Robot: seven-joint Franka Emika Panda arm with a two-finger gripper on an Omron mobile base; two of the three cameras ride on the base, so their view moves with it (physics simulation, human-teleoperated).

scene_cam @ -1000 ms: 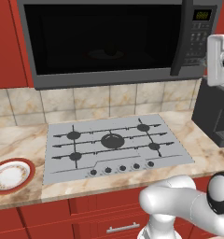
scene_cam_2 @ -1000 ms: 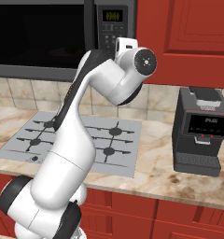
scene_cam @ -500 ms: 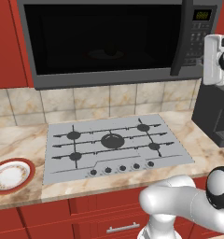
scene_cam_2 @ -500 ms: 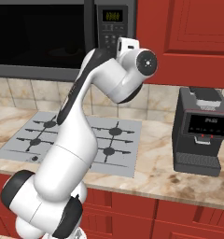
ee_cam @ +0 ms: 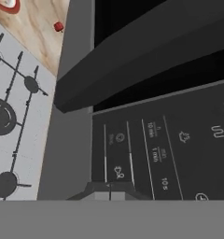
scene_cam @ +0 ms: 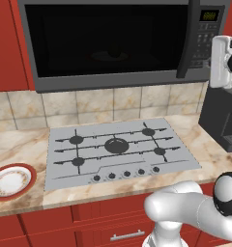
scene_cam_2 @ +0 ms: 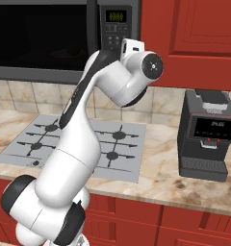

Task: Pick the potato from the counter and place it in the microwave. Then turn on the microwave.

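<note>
Microwave (scene_cam: 118,43), door shut, hangs above grey cooktop (scene_cam: 118,149); dim lump inside, prob. the potato (scene_cam: 110,54). Counter (scene_cam_2: 160,168) holds black coffee machine (scene_cam_2: 206,134) at right, red-rimmed plate (scene_cam: 10,181) at left. Gripper (ee_cam: 110,192) jaws closed, empty, right at microwave's keypad (ee_cam: 165,149).

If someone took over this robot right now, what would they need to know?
Gripper: shut, empty, right up against the microwave keypad.
Microwave: door closed; a dim lump behind the glass is probably the potato.
Counter: black coffee machine at the right, plate at the left, nothing on it.
Done: potato apparently inside, door shut.
Left: press the start button; whether it is already pressed I cannot tell.
</note>
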